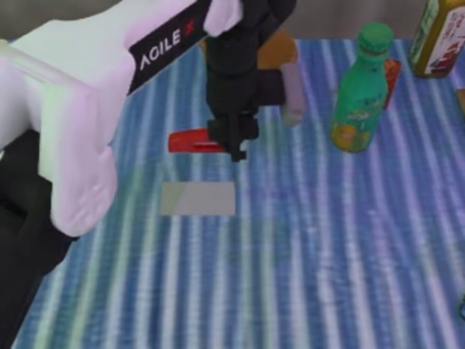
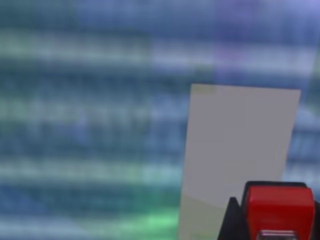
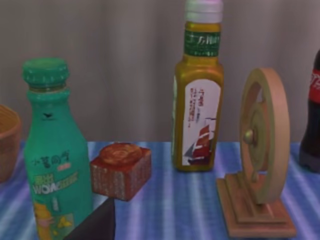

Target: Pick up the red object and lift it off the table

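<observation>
The red object (image 1: 190, 141) is a short bright red bar lying across the striped blue table (image 1: 327, 254), left of centre. My left gripper (image 1: 234, 142) comes down over the bar's right end. In the left wrist view the red object (image 2: 278, 207) fills the gap between the black fingers (image 2: 233, 222), which press against both its sides, so the left gripper (image 2: 277, 222) is shut on it. Whether the bar is clear of the cloth cannot be told. My right gripper is out of the top view; a dark part of it (image 3: 97, 225) shows in the right wrist view.
A grey flat rectangle (image 1: 197, 198) lies just in front of the bar. At the back right stand a green bottle (image 1: 361, 91), an orange-red packet (image 1: 392, 76) and a yellow bottle (image 1: 438, 36). A pale piece beside the left gripper is part of the arm. A wooden wheel (image 3: 262, 145) stands near the right arm.
</observation>
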Robot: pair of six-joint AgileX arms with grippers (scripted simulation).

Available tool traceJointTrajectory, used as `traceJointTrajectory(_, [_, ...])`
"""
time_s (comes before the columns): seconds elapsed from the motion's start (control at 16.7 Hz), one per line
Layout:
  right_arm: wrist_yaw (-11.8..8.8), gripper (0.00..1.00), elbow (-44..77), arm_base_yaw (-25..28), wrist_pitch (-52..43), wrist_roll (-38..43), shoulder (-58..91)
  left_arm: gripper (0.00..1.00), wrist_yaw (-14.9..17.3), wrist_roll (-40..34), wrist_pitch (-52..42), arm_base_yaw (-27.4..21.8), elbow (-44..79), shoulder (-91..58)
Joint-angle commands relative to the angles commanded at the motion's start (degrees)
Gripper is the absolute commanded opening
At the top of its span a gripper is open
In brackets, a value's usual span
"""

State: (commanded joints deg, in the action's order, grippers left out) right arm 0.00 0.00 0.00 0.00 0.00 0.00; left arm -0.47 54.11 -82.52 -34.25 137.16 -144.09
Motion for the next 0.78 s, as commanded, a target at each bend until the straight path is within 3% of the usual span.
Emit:
traceJointTrajectory(0.42, [0.00, 1.00, 0.00, 0.00, 0.00, 0.00, 0.00, 0.00, 0.00, 1.72, 16.89, 1.35, -21.18, 3.08])
traceJointTrajectory(0.72, [0.00, 1.00, 0.00, 0.00, 0.00, 0.00, 0.00, 0.00, -0.02, 1.93, 18.19, 1.44, -22.49, 3.32])
traceJointTrajectory(0.78, [0.00, 1.00, 0.00, 0.00, 0.00, 0.00, 0.00, 0.08, -0.02, 1.93, 18.19, 1.44, -22.49, 3.32])
